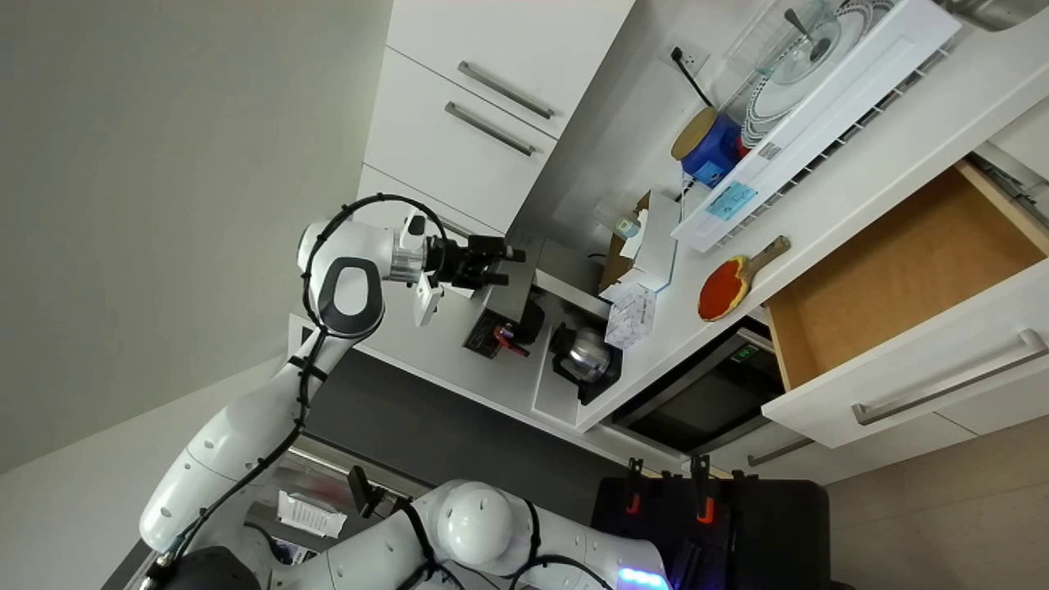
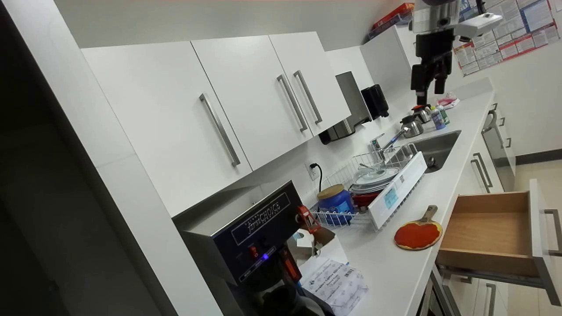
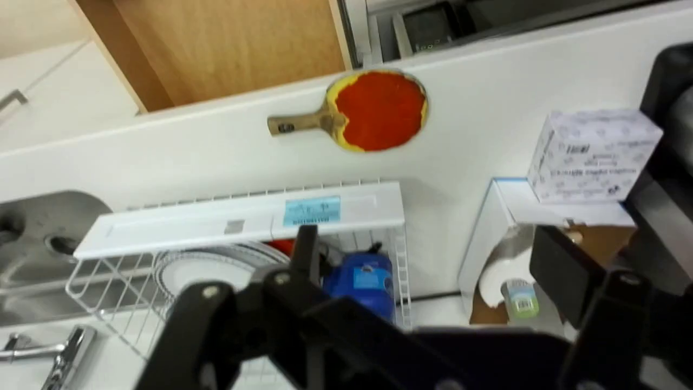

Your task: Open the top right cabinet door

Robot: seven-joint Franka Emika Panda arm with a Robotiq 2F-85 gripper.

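Upper middle in both exterior views: top right cabinet door [image 2: 317, 79], flush with its neighbour, bar handle [image 2: 308, 97] untouched. Gripper [image 1: 509, 267] mid-frame in an exterior view, below the door. Fingers [image 2: 420, 83] upper right in an exterior view, pointing down, well apart from it. Wrist view: spread wide.

The white wire dish rack [image 3: 401, 265] holds plates [image 3: 206, 271] and a blue jar [image 3: 365, 281], with a white panel [image 3: 184, 230] along one side. Beyond the rack's panelled side, a table tennis paddle [image 3: 381, 111] lies on the countertop [image 3: 476, 124]; farther out, a wood-bottomed drawer [image 3: 233, 43] stands open. Left of the rack in the wrist view are a steel sink [image 3: 59, 208] and chrome faucet [image 3: 67, 355]; right of it, an open box [image 3: 487, 233] and printed carton [image 3: 595, 157]. The gripper [image 3: 430, 238] has its fingers [image 3: 566, 276] wide apart, one overlapping the rack, the other to its right.
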